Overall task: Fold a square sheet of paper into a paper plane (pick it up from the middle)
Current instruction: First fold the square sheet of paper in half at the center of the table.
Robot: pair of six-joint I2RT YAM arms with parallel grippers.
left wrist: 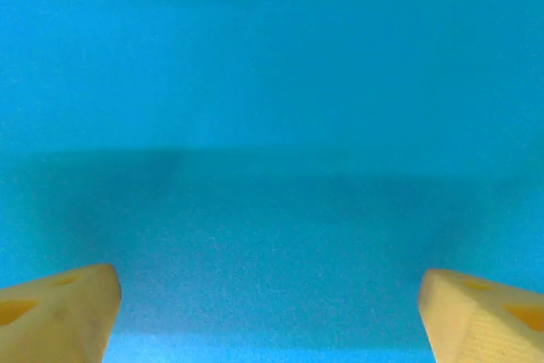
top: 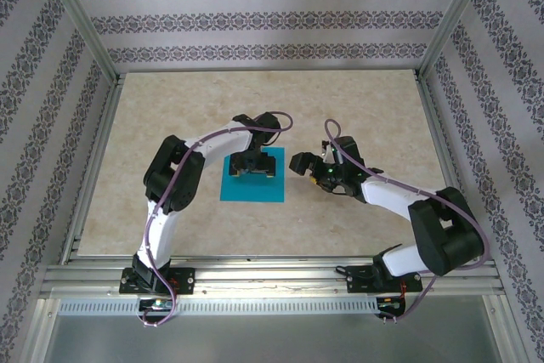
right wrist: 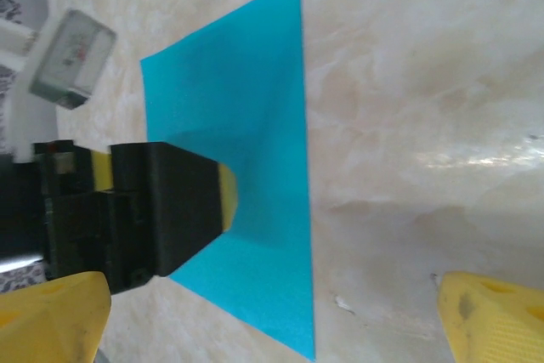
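Flat teal-blue square sheet of paper [top: 252, 187]

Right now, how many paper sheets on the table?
1. The square sheet of paper lies on the table, under the left hand; the right hand sits off its right edge. Another could hide beneath.

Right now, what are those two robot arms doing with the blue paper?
The left pincer is down over the middle of the square sheet of paper, with its jaws wide open, so it has not grabbed it. The paper lies flat and unfolded on the table. The right pincer hovers open just beside the paper's right edge, holding nothing. No fold has been made yet.
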